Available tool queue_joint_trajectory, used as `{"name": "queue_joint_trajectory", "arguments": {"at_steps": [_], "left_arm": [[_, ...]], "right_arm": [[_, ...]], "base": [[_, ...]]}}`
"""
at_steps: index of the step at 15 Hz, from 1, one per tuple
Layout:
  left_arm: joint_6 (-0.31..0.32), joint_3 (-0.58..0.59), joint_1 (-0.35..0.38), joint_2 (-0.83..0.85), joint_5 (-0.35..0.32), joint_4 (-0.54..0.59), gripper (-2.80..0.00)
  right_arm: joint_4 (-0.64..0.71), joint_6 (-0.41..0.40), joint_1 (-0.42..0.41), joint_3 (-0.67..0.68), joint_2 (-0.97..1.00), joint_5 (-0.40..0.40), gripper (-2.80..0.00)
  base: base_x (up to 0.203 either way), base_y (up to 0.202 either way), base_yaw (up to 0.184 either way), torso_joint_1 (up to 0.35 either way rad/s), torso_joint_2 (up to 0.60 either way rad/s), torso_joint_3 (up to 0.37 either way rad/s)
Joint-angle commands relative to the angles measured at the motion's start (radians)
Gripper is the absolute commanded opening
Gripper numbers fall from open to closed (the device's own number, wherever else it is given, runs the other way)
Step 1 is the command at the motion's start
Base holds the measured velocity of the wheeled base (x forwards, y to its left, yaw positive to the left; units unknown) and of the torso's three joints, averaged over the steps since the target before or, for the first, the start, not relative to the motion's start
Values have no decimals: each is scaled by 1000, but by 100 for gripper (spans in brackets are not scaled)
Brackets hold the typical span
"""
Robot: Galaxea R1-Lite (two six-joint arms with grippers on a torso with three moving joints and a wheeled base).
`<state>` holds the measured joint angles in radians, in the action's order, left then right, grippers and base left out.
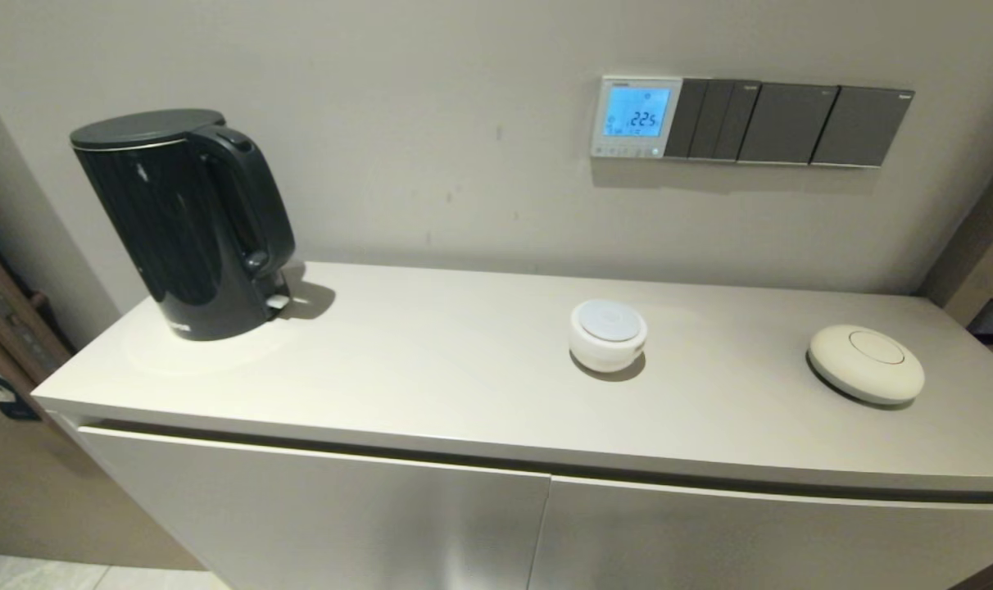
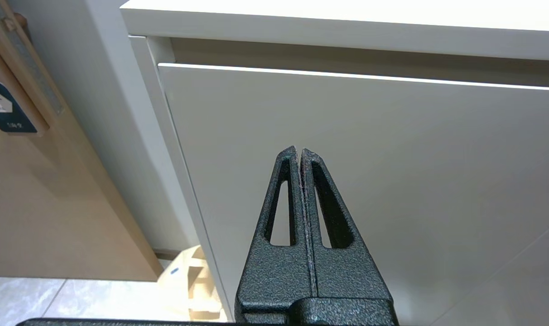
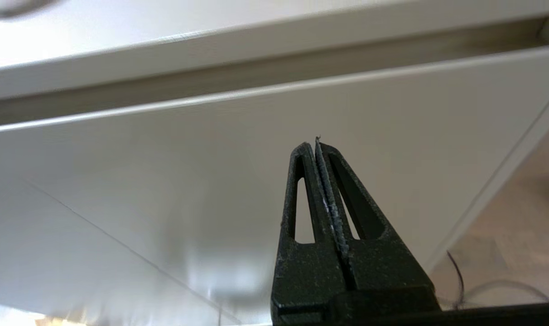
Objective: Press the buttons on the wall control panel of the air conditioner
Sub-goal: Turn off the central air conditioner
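Observation:
The air conditioner's wall control panel [image 1: 634, 116] is a small white-framed thermostat on the wall above the cabinet, its screen lit blue with digits. The buttons [image 1: 625, 151] form a row of tiny pale dots along its lower edge. Neither arm shows in the head view. My left gripper [image 2: 298, 150] is shut and empty, low in front of the cabinet's left door. My right gripper [image 3: 316, 146] is shut and empty, low in front of the cabinet's right door. The panel does not show in either wrist view.
Dark grey switch plates [image 1: 791, 123] adjoin the panel on its right. On the cabinet top [image 1: 431, 369] stand a black kettle [image 1: 185, 221] at left, a small white round device [image 1: 608, 334] below the panel, and a flat cream disc [image 1: 865, 363] at right.

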<state>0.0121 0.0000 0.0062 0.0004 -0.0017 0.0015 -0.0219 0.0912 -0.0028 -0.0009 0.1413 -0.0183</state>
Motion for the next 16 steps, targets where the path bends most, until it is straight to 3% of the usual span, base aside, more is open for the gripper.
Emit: {"name": "queue_joint_trajectory", "arguments": {"at_steps": [1,16], "left_arm": [[0,0,1,1,0,0,-280],[0,0,0,0,0,0,-280]], "right_arm": [[4,-5,2,2,-62,0,-280],[11,-50,3,2,-137,1,-280]], "base": [[0,0,0,0,0,0],[0,0,0,0,0,0]]}}
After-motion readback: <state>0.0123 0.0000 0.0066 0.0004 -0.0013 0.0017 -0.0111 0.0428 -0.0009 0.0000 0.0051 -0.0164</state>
